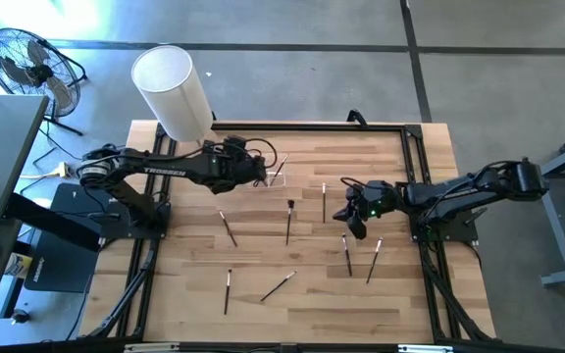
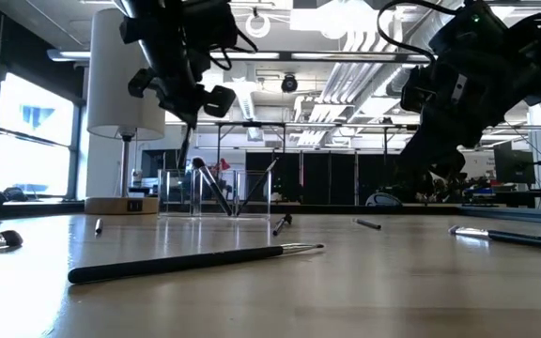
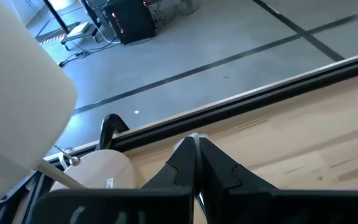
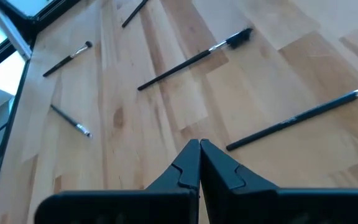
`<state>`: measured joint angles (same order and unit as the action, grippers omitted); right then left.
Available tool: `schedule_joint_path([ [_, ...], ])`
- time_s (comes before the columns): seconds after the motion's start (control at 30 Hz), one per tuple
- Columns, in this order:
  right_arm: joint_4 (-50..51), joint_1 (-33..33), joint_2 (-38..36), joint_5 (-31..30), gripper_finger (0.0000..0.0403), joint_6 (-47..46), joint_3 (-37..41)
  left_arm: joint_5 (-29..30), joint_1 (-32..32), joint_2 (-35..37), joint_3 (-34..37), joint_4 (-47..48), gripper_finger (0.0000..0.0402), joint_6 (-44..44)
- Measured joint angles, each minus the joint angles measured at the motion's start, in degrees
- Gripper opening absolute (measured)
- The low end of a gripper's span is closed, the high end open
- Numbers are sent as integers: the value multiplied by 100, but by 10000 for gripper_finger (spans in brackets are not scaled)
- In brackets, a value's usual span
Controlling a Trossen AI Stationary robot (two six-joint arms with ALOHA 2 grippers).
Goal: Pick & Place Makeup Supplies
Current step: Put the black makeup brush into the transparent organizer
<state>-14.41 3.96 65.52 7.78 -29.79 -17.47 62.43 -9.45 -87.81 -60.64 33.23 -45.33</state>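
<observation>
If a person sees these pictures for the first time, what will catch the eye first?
Probably the tall white cylinder at the table's far left corner, towering over everything. Next, the thin makeup brushes scattered flat across the wooden table, one long dark brush lying closest in the low view. The left gripper hangs over a small clear holder; the right gripper hovers above the brushes.

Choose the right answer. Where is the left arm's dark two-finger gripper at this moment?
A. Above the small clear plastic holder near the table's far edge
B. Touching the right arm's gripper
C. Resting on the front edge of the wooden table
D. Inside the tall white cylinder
A. In the high view the left gripper sits over the small clear plastic holder, and in the low view it hangs just above that holder on the wooden table.
</observation>
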Motion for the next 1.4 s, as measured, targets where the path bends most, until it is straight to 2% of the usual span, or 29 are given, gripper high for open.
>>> schedule_joint_path([
  [0.2,-2,307,0,7,3,1,0,58,6,1,57,-57,1,53],
  [0.43,-7,470,0,111,3,2,0,462,2,0,57,-222,0,305],
  [0.7,-7,469,0,106,2,-1,-2,434,5,-114,51,-322,0,297],
  [0.97,-39,469,-2,96,1,-23,-4,-516,4,-403,63,-320,32,-189],
  [1.27,-44,469,-2,172,2,-128,-4,-768,9,-431,54,-326,87,-203],
  [1.4,-44,469,-2,179,2,-202,-4,-1147,29,-329,-181,-141,102,-188],
])
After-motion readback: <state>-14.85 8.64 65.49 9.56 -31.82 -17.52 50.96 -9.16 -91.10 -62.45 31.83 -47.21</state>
